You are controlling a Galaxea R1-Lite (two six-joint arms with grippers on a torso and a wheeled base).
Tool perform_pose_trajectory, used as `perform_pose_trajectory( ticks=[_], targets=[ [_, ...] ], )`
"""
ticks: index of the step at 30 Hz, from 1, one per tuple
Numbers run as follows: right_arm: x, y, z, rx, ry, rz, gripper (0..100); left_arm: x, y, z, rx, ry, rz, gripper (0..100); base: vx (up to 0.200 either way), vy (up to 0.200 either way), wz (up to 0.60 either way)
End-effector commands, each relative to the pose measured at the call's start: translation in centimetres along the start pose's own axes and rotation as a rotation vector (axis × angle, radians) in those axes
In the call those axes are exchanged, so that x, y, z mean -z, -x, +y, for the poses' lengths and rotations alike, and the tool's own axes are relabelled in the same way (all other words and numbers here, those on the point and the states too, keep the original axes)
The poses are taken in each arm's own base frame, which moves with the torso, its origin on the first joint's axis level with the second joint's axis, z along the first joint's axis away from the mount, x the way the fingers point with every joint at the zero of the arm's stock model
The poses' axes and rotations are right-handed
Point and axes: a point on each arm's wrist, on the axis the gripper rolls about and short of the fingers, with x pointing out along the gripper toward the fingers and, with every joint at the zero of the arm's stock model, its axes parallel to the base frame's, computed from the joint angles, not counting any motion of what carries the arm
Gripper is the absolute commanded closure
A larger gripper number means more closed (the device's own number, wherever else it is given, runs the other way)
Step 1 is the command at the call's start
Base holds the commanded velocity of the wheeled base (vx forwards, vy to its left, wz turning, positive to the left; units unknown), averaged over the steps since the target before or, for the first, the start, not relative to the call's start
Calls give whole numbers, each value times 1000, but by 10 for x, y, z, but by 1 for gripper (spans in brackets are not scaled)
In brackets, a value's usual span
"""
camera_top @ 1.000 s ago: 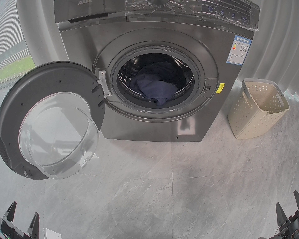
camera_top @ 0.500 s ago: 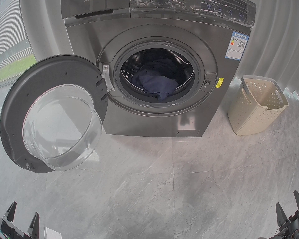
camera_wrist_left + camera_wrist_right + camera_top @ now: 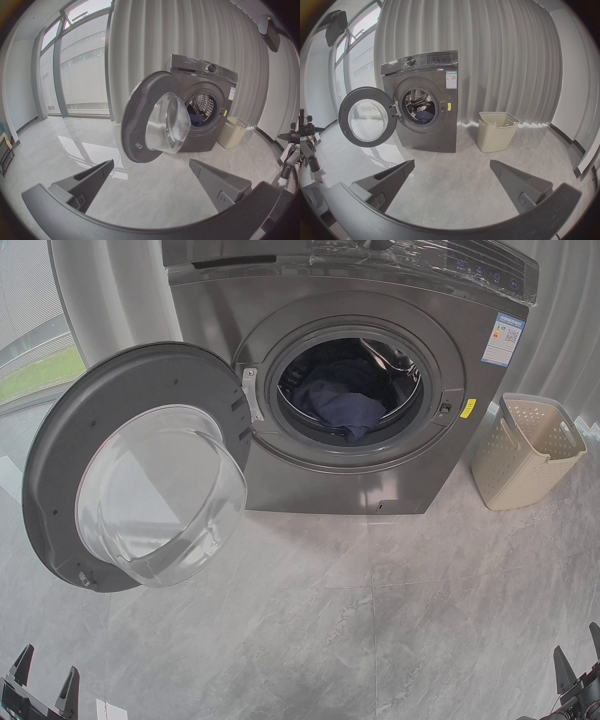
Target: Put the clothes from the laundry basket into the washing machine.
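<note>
The grey washing machine (image 3: 350, 371) stands ahead with its round door (image 3: 137, 465) swung wide to the left. Dark blue clothes (image 3: 340, 404) lie in the drum and hang a little over its lip. The cream laundry basket (image 3: 528, 452) sits on the floor right of the machine, and I see no clothes in it. My left gripper (image 3: 44, 674) is low at the bottom left, open and holding nothing. My right gripper (image 3: 581, 655) is low at the bottom right, open too. The machine (image 3: 206, 103), its clothes (image 3: 424, 117) and the basket (image 3: 497, 131) lie well beyond both grippers (image 3: 150, 175) (image 3: 451, 175).
Grey tiled floor (image 3: 350, 615) stretches between me and the machine. The open door reaches far out over the floor on the left. Pale curtains (image 3: 503, 62) hang behind the machine, and a tall window (image 3: 81, 68) is on the left. A stand (image 3: 309, 147) is at the side.
The whole head view has shifted: machine, door and basket now sit farther right in the picture, so the camera moved. Both grippers have moved level, still open.
</note>
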Motion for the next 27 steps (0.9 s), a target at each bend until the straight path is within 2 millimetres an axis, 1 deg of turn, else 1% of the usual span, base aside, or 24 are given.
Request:
perform_pose_trajectory(
  ticks=[1,15,27],
  targets=[
    [5,0,0,-1,0,5,0,5,0,0,0,0,4,0,0,200,0],
    [5,0,0,-1,0,5,0,5,0,0,-8,-8,1,0,0,200,0],
    [5,0,0,-1,0,5,0,5,0,0,-4,-68,1,0,0,0,0]
  ],
)
